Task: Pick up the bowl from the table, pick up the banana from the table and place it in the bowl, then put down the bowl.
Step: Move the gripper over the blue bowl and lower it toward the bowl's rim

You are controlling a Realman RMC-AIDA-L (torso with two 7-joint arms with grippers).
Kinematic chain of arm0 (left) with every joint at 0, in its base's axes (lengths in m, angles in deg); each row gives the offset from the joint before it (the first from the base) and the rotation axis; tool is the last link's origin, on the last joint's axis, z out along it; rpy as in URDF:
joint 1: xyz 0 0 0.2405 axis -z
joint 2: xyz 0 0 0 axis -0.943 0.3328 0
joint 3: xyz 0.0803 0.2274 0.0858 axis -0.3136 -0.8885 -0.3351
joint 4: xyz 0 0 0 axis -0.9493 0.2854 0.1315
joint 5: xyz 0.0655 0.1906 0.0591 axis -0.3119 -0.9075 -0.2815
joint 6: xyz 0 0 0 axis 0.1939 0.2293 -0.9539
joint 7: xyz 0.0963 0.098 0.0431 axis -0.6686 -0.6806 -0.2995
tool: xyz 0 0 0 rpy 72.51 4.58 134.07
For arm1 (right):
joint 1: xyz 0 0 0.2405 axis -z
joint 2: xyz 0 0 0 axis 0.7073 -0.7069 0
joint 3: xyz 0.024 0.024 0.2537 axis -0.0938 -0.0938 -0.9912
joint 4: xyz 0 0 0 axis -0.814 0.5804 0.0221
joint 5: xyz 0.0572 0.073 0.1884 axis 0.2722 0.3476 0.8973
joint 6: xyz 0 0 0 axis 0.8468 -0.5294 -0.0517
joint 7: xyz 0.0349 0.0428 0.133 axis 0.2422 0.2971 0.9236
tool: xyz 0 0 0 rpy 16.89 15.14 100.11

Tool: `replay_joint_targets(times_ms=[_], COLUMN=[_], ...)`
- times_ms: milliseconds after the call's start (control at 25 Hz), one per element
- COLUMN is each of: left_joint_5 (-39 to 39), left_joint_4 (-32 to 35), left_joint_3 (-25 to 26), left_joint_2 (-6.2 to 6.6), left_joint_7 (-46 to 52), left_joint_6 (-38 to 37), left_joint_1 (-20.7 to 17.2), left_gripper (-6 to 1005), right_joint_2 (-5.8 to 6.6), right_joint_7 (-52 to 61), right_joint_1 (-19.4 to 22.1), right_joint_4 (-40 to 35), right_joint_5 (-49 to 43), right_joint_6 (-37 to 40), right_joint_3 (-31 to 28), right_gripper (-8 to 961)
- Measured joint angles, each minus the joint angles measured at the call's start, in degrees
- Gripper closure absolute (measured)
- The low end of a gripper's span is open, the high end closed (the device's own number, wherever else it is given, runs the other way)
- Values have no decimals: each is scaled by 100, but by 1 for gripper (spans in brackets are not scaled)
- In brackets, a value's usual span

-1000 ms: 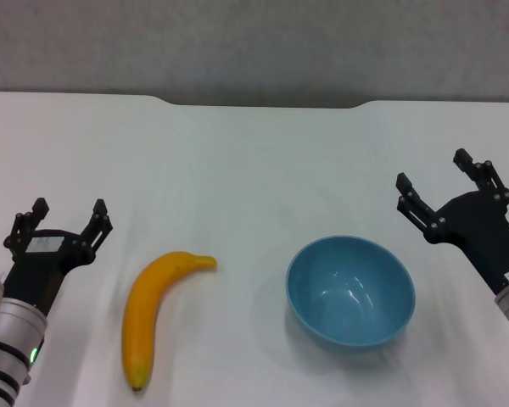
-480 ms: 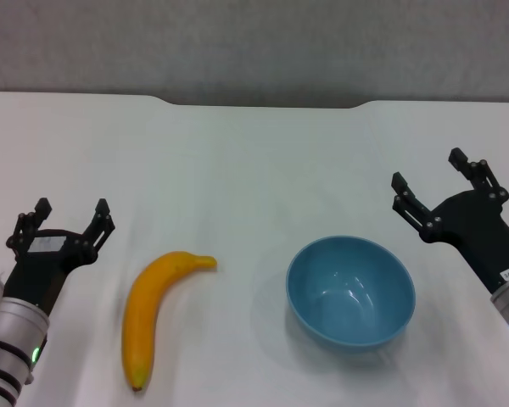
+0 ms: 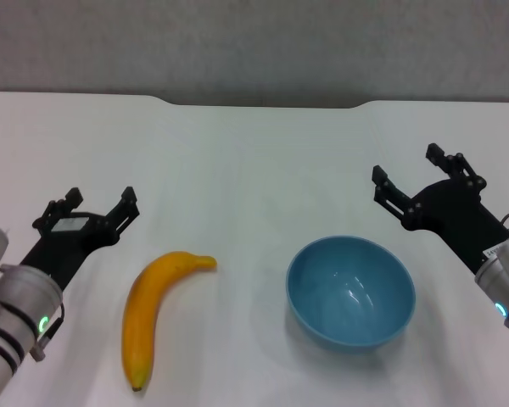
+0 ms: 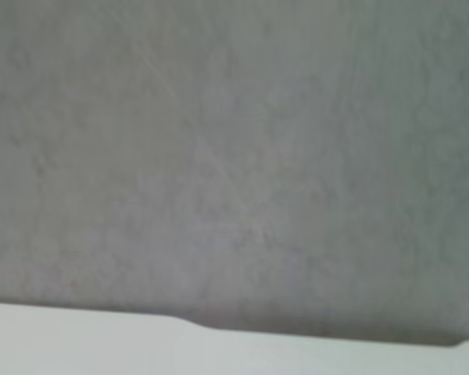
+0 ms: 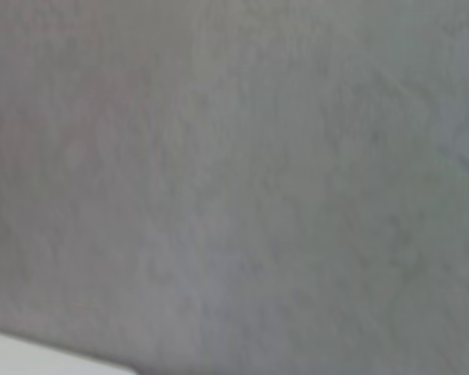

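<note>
In the head view the light blue bowl [image 3: 351,291] stands upright and empty on the white table [image 3: 254,161], right of centre. The yellow-orange banana [image 3: 150,311] lies flat to its left, stem toward the bowl. My left gripper [image 3: 99,202] is open and empty, just left of and beyond the banana. My right gripper [image 3: 405,165] is open and empty, beyond the bowl's right side. Neither touches anything. Both wrist views show only the grey wall and a strip of the table's edge [image 4: 78,344].
The table's far edge has a shallow notch [image 3: 263,105] in front of a grey wall [image 3: 254,42]. Nothing else stands on the tabletop.
Both arms have moved inward and forward: the left gripper toward the banana, the right gripper leftward toward the bowl. Banana and bowl have not moved.
</note>
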Motion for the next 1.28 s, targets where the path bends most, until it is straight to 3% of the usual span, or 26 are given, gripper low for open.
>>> replay_joint_targets(times_ms=[120, 240, 320, 400, 480, 560, 600, 720, 880, 1120, 1280], left_joint_5=[-123, -516, -628, -632, -644, -632, -599, -560, -785, -1251, -1312], left_joint_4=[-359, -1085, -1484, -1572, -1871, -1959, -1993, -2056, -2180, -2238, -2207], left_joint_3=[331, 1155, 1672, 1840, 2974, 3528, 3714, 4170, 4613, 4645, 4619], left_joint_2=[52, 41, -52, -94, -501, -682, -725, -693, -696, -729, -746], left_joint_7=[-198, -459, -771, -908, -1783, -2236, -2385, -2530, -2740, -2865, -2859], left_joint_6=[575, 1904, 2884, 3201, 4911, 5645, 5938, 6712, 7335, 7440, 7371], left_joint_1=[-101, -321, -385, -391, -387, -374, -367, -264, -193, -188, -179], left_gripper=[109, 108, 108, 108, 108, 109, 109, 109, 108, 108, 109], right_joint_2=[81, 45, -96, -293, -458, -529, -527, -519, -515, -519, -533], right_joint_7=[-696, -1497, -1930, -2159, -2260, -2246, -2205, -2033, -1512, -942, -887], right_joint_1=[280, 614, 769, 783, 716, 588, 538, 329, -230, -770, -1051], right_joint_4=[881, 1853, 2383, 2685, 2894, 3066, 3098, 3173, 3177, 2923, 2429], right_joint_5=[-65, -174, -204, -213, -241, -267, -270, -289, -792, -1584, -1547], right_joint_6=[-1146, -2740, -4030, -5159, -6306, -7241, -7469, -8371, -9990, -10858, -11017], right_joint_3=[-617, -1494, -2237, -2941, -3599, -4134, -4254, -4803, -5660, -5839, -5805], right_gripper=[101, 105, 107, 109, 111, 113, 114, 118, 122, 129, 133])
